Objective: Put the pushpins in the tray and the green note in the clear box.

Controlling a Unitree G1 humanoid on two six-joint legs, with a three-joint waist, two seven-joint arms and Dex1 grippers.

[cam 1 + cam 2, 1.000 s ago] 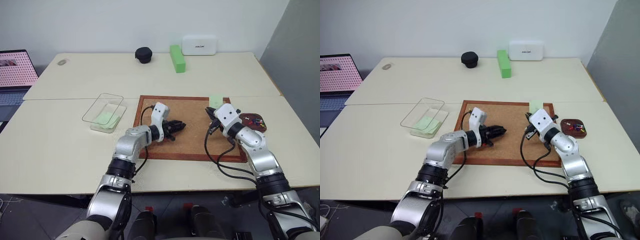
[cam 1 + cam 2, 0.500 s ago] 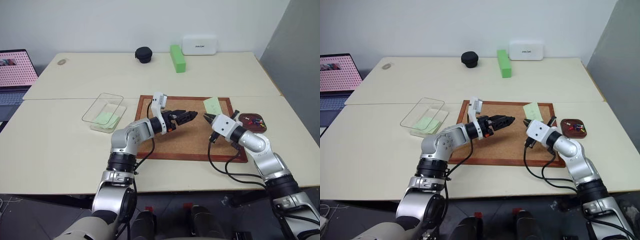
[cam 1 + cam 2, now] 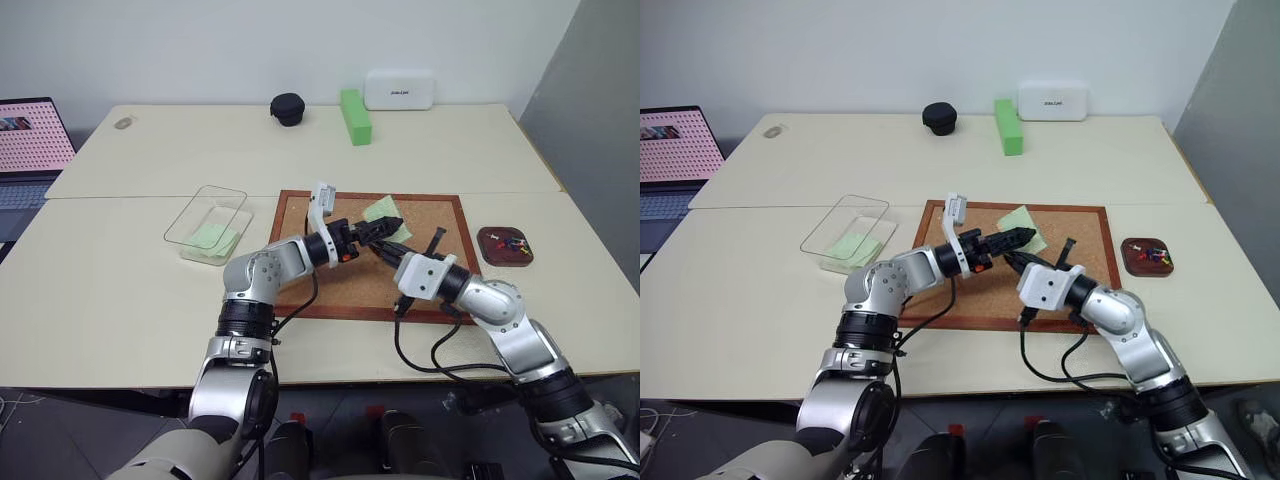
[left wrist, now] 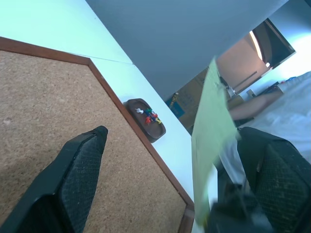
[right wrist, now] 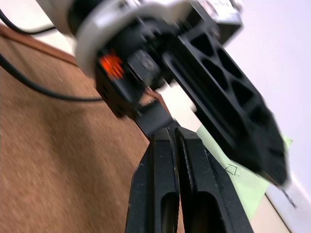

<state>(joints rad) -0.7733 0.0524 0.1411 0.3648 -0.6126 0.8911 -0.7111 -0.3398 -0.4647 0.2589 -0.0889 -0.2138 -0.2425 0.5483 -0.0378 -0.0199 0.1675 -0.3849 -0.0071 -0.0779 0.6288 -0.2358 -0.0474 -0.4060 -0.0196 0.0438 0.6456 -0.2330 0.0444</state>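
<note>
- Jaws of the left gripper (image 3: 388,226) stand wide open and hold nothing. Its two fingers (image 4: 80,170) are spread far apart in the left wrist view.
- Jaws of the right gripper (image 5: 174,133) are pressed fully together. They appear to pinch the lower edge of the green note (image 4: 211,141).
- Both grippers meet tip to tip above the cork board (image 3: 330,290), which lies on the desk (image 3: 120,290).
- Lifted clear of the board, the green note stands nearly on edge in the gap between the left gripper's open fingers, closer to one finger than the other.
- This looks like a handover. The right arm offers the note, and the left arm, the one nearer the clear box (image 3: 222,195), waits open to take it.
- Left of the board sits the clear box, well apart from both grippers. A pale green sheet (image 3: 212,238) already lies inside it.
- Right of the board sits the tray (image 3: 487,250), with the pushpins (image 3: 514,242) gathered in it as small coloured heads. That half of the task looks done.
- Closing the left jaws on the thin paper before the right jaws let go seems the delicate part, since the note could slip or crumple.
</note>
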